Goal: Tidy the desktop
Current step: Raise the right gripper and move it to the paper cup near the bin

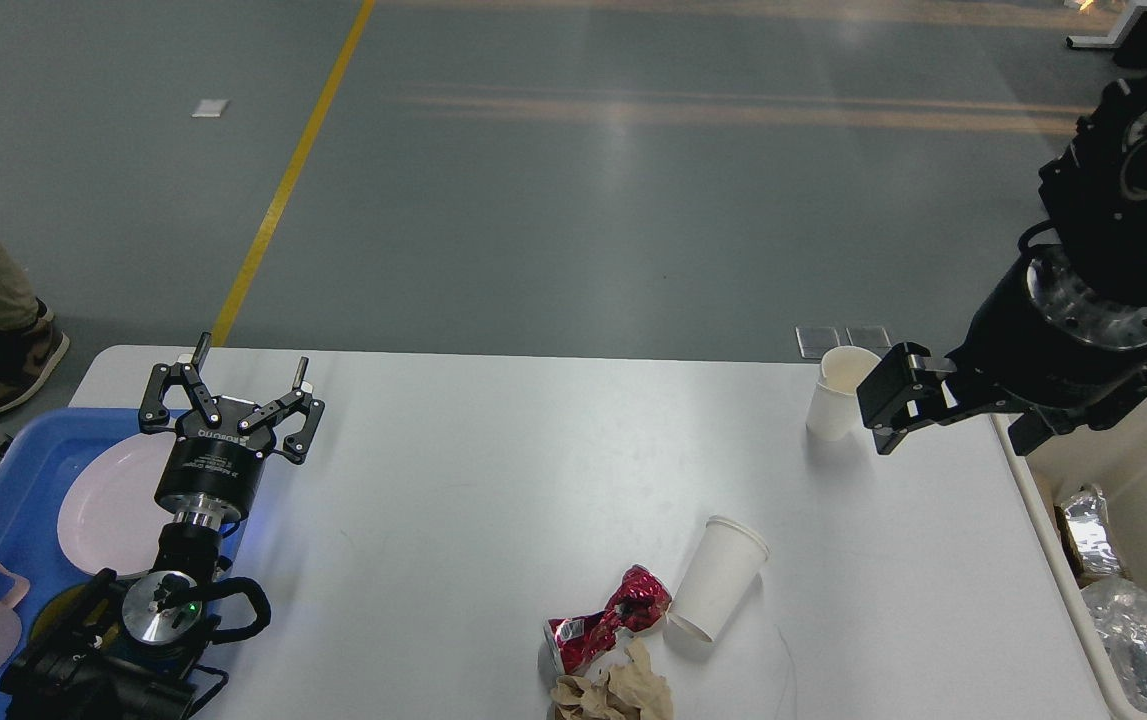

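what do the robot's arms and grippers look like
Both arms are black with silver metal rings at the wrist joints. The left gripper has two thin linkage fingers with pale tips, white lettering and a looping black cable behind it. The right gripper is blockier, black.

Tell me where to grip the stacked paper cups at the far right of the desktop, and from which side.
Grip the stacked paper cups across the upper wall just below the open rim, approaching from the right, where the right gripper is still high above the table. They stand leaning slightly, mouth up, so a light sideways pinch probably suits best.

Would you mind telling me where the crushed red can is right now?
In the head view, the crushed red can lies on the desktop near its front edge, between crumpled brown paper and a tipped white cup.
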Motion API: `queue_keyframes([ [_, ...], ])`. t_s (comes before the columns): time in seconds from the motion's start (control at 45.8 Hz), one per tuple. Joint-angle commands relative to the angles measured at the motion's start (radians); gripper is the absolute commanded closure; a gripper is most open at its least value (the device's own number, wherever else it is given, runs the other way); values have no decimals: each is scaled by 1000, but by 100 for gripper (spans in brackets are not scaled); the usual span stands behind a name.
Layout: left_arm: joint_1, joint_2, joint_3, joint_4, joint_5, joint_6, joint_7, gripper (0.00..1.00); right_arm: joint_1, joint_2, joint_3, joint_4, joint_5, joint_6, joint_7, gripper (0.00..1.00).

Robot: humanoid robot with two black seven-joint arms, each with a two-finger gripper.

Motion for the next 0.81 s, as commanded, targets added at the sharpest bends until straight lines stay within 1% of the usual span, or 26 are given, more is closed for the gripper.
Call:
queue_keyframes([
  [0.0,0,0,0,0,0,0,0,4,-74,-23,-1,-100,21,-30,-1,0],
  [0.109,0,0,0,0,0,0,0,4,-249,-54,-15,-285,200,-121,-4,4],
  [0.219,0,0,0,0,0,0,0,4,-427,-49,-7,-471,349,-130,-5,2],
  [0.35,0,0,0,0,0,0,0,4,-602,-44,7,-637,487,-148,-5,2],
  [0.437,0,-2,0,0,0,0,0,4,-727,-28,49,-758,580,-154,-5,2],
  [0.612,0,0,0,0,0,0,0,4,-991,20,178,-1011,620,-199,-12,2],
  [0.787,0,0,0,0,0,0,0,4,-1200,77,347,-1204,598,-263,-12,3],
])
